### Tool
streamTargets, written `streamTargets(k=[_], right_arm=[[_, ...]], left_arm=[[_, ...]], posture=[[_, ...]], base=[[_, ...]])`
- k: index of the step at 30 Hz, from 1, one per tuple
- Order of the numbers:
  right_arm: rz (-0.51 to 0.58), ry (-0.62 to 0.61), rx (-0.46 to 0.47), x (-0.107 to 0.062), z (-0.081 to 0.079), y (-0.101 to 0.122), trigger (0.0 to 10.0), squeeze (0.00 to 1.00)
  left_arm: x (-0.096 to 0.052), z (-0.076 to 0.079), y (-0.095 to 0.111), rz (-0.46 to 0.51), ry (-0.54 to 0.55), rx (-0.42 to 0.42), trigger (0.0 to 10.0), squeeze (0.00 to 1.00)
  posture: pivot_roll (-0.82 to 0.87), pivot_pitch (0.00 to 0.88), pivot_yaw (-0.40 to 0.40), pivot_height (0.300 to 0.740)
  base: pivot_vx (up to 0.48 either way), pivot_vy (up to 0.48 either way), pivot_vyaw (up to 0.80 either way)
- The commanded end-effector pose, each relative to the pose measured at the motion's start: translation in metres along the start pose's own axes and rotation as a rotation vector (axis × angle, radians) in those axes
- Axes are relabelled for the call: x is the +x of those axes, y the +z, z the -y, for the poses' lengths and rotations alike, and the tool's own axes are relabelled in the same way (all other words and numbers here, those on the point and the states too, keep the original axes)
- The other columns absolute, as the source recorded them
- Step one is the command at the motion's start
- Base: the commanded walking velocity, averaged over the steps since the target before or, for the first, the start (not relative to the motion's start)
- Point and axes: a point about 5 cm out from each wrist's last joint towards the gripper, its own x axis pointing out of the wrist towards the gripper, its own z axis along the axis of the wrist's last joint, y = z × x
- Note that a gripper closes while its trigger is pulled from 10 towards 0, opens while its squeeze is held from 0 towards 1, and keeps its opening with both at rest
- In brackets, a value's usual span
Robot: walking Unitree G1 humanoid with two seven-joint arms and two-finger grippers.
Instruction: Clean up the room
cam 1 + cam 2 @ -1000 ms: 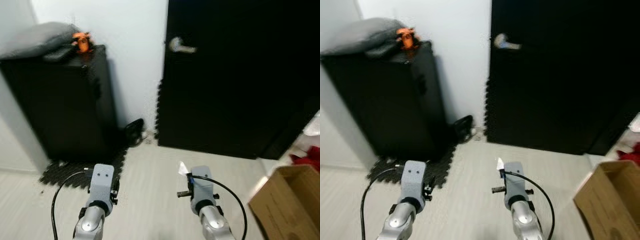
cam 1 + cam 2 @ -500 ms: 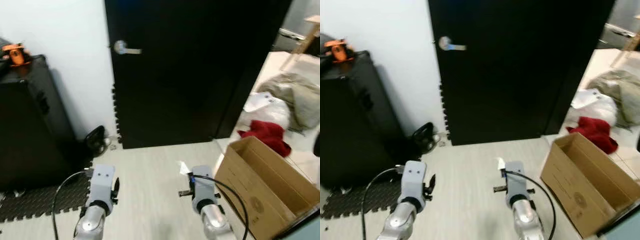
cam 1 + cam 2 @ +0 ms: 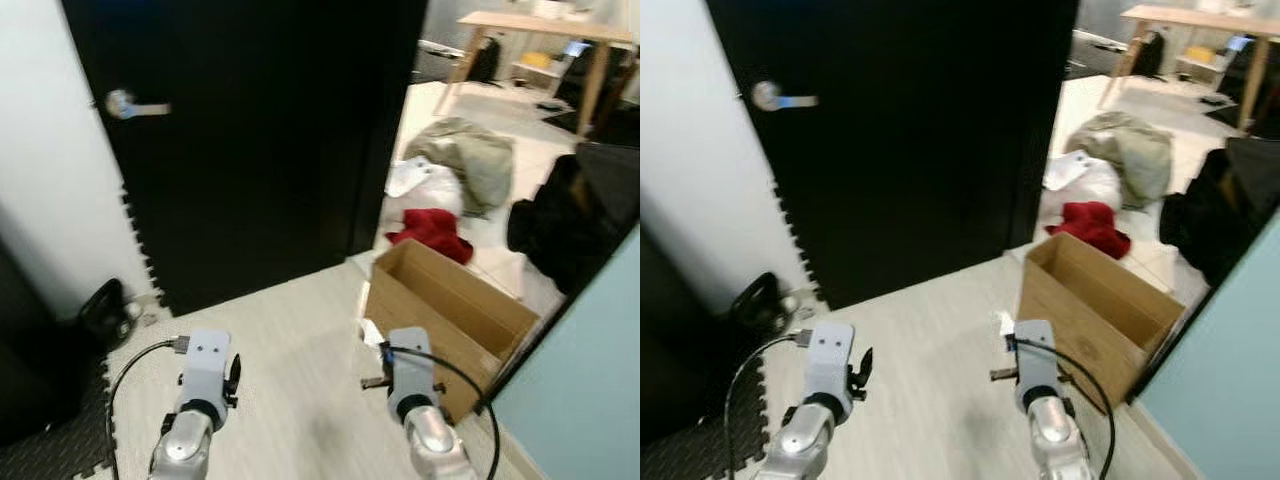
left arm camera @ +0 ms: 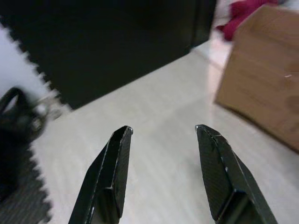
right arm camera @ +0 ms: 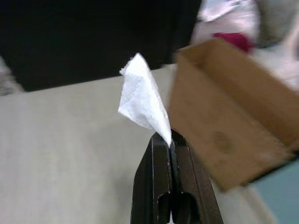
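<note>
My right gripper (image 5: 170, 139) is shut on a small white scrap of tissue (image 5: 142, 100), which sticks up from its fingertips and also peeks out as a white tissue corner (image 3: 368, 329) ahead of the right wrist. An open cardboard box (image 3: 450, 300) lies on the pale floor just right of that gripper, its opening facing up and away. My left gripper (image 4: 161, 131) is open with nothing between its fingers, held low over the bare floor.
A black door (image 3: 250, 130) stands ahead with a black strap item (image 3: 105, 305) and a foam mat (image 3: 50, 450) to its left. Beyond the box lie a red cloth (image 3: 432, 228), a white bag (image 3: 420, 180), a grey-green garment (image 3: 465, 160) and a dark bundle (image 3: 570, 210). A teal wall (image 3: 590, 400) closes the right.
The camera has swung to the right: the black cabinet has partly left the picture and the box and the clothes have come into it. Both grippers hold as before.
</note>
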Motion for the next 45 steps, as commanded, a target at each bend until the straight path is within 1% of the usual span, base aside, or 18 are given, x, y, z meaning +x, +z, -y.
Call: streamTargets(k=[1, 16, 19, 22, 23, 24, 26, 27, 28, 30, 31, 32, 33, 34, 35, 37, 39, 45], right_arm=[[-0.025, 0.002, 0.021, -0.002, -0.004, -0.006, 10.0, 0.00], [-0.029, 0.007, 0.019, -0.002, -0.005, -0.007, 10.0, 0.00], [-0.029, 0.013, 0.018, -0.002, -0.006, -0.007, 10.0, 0.00], [-0.029, 0.013, 0.017, -0.002, -0.006, -0.007, 10.0, 0.00], [-0.029, 0.013, 0.017, -0.002, -0.006, -0.007, 10.0, 0.00], [-0.029, 0.013, 0.017, -0.002, -0.006, -0.007, 10.0, 0.00], [-0.030, 0.012, 0.017, -0.003, -0.006, -0.007, 10.0, 0.00], [-0.031, 0.012, 0.017, -0.003, -0.006, -0.008, 10.0, 0.00], [-0.033, 0.013, 0.017, -0.003, -0.006, -0.008, 10.0, 0.00], [-0.033, 0.013, 0.017, -0.003, -0.006, -0.008, 10.0, 0.00], [-0.033, 0.013, 0.017, -0.004, -0.006, -0.008, 10.0, 0.00], [-0.034, 0.014, 0.023, -0.003, -0.006, -0.008, 10.0, 0.00], [-0.034, 0.014, 0.023, -0.003, -0.006, -0.008, 10.0, 0.00], [-0.036, 0.029, 0.003, -0.003, -0.008, -0.009, 10.0, 0.00], [-0.036, 0.029, 0.003, -0.003, -0.008, -0.009, 10.0, 0.00], [-0.054, 0.061, -0.013, -0.003, -0.012, -0.011, 10.0, 0.00], [-0.059, 0.068, -0.024, -0.003, -0.014, -0.012, 10.0, 0.00], [-0.060, 0.089, -0.001, -0.004, -0.016, -0.012, 10.0, 0.00]], left_arm=[[-0.002, -0.004, -0.003, -0.011, 0.011, -0.001, 10.0, 0.00], [-0.002, -0.005, -0.004, -0.016, 0.020, 0.003, 10.0, 0.00], [-0.003, -0.004, -0.004, -0.014, 0.023, -0.024, 10.0, 0.00], [-0.003, -0.004, -0.004, -0.015, 0.026, -0.027, 10.0, 0.00], [-0.003, -0.004, -0.004, -0.027, 0.029, -0.051, 10.0, 0.00], [-0.003, -0.004, -0.004, -0.027, 0.029, -0.051, 10.0, 0.00], [-0.003, -0.004, -0.005, -0.054, 0.025, -0.131, 10.0, 0.00], [-0.003, -0.006, -0.008, -0.107, 0.050, -0.097, 10.0, 0.00], [-0.003, -0.006, -0.010, -0.119, 0.055, -0.071, 10.0, 0.00], [-0.003, -0.006, -0.010, -0.119, 0.055, -0.071, 10.0, 0.00], [-0.003, -0.007, -0.010, -0.123, 0.057, -0.048, 10.0, 0.00], [-0.003, -0.008, -0.011, -0.121, 0.057, -0.031, 10.0, 0.00], [-0.003, -0.008, -0.011, -0.121, 0.057, -0.031, 10.0, 0.00], [-0.003, -0.009, -0.009, -0.096, 0.065, -0.014, 10.0, 0.00], [-0.003, -0.009, -0.009, -0.096, 0.065, -0.014, 10.0, 0.00], [-0.004, -0.010, -0.008, -0.068, 0.075, 0.020, 10.0, 0.00], [-0.004, -0.010, -0.007, -0.059, 0.080, 0.027, 10.0, 0.00], [-0.004, -0.014, -0.005, -0.050, 0.093, 0.020, 10.0, 0.00]], posture=[[0.03, 0.079, -0.005, 0.721], [0.03, 0.080, -0.009, 0.721], [0.03, 0.082, -0.010, 0.721], [0.03, 0.082, -0.010, 0.721], [0.02, 0.086, -0.008, 0.721], [0.02, 0.086, -0.008, 0.721], [0.03, 0.087, -0.008, 0.721], [0.03, 0.089, -0.008, 0.721], [0.03, 0.089, -0.007, 0.721], [0.03, 0.089, -0.007, 0.721], [0.03, 0.089, -0.008, 0.721], [0.03, 0.089, -0.008, 0.721], [0.03, 0.089, -0.008, 0.721], [0.03, 0.092, -0.008, 0.721], [0.03, 0.092, -0.008, 0.721], [0.03, 0.094, -0.011, 0.721], [0.03, 0.093, -0.012, 0.721], [0.04, 0.093, -0.015, 0.721]], base=[[0.000, 0.000, -0.80], [0.000, 0.000, -0.80], [0.000, 0.000, -0.80], [0.000, 0.000, -0.80], [0.000, 0.000, -0.80], [0.000, 0.000, -0.80], [0.000, 0.000, -0.80], [0.000, 0.000, -0.80], [0.000, 0.000, -0.80], [0.000, 0.000, -0.80], [0.000, 0.000, -0.80], [0.000, 0.000, -0.80], [0.000, 0.000, -0.80], [0.000, 0.000, 0.00], [0.000, 0.000, 0.00], [0.000, 0.000, 0.00], [0.000, 0.000, 0.00], [0.000, 0.000, 0.00]])
